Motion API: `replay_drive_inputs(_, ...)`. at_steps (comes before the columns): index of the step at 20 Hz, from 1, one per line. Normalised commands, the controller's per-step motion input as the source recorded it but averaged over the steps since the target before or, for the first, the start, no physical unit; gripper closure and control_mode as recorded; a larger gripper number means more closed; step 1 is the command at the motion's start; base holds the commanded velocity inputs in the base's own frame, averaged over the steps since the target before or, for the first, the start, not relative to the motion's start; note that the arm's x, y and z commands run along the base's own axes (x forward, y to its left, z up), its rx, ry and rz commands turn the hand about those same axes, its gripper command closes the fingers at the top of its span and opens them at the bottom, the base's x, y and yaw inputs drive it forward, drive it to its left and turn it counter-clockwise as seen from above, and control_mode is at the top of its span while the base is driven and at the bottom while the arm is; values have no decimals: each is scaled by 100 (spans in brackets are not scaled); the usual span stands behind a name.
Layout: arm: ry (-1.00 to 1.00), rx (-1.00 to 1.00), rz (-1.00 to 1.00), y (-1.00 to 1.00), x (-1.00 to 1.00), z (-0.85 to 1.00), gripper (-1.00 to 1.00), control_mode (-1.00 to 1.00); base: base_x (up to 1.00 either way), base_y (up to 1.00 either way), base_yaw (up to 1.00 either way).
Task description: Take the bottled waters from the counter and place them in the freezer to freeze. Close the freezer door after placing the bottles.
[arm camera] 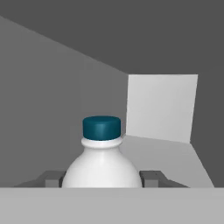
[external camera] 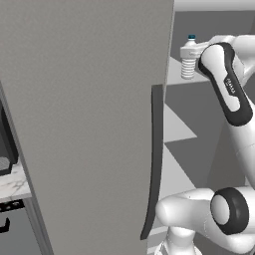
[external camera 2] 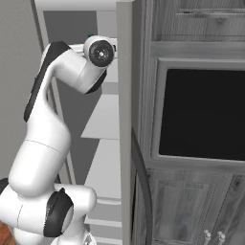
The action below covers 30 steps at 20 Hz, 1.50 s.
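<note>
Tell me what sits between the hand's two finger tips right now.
A water bottle sits between them, upright, its dark blue cap on top; the hand is shut on its shoulders. The hand view shows this, inside the freezer.

Arm rises from its base, elbow bent, forearm reaching forward at upper shelf height. Gripper [arm camera: 103,178] is level, its fingers [arm camera: 153,178] clamped either side of a bottle [external camera: 189,60], held upright.

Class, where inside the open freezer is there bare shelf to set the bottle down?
The shelf right of the bottle, up to the pale back panel, is bare. The lower shelves look bare. The tool grips the bottle.
</note>
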Motion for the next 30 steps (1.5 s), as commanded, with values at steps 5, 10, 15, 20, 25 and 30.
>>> replay_drive_inputs(5, 0, 3, 4, 0, 22, 0, 100, -100, 0, 0, 0)
replay_drive_inputs(10, 0, 2, 8, 7, 6, -1, 100, -100, 0, 0, 0)
replay_drive_inputs(15, 0, 1, 8, 1, 8, -8, 100, -100, 0, 0, 0)
replay_drive_inputs(20, -2, 0, 0, 1, 20, -8, 100, -100, 0, 0, 0)
replay_drive_inputs(25, -2, 0, -2, 8, 11, -3, 100, -100, 0, 0, 0)
replay_drive_inputs(30, -1, 0, -1, 2, 21, -2, 100, -100, 0, 0, 0)
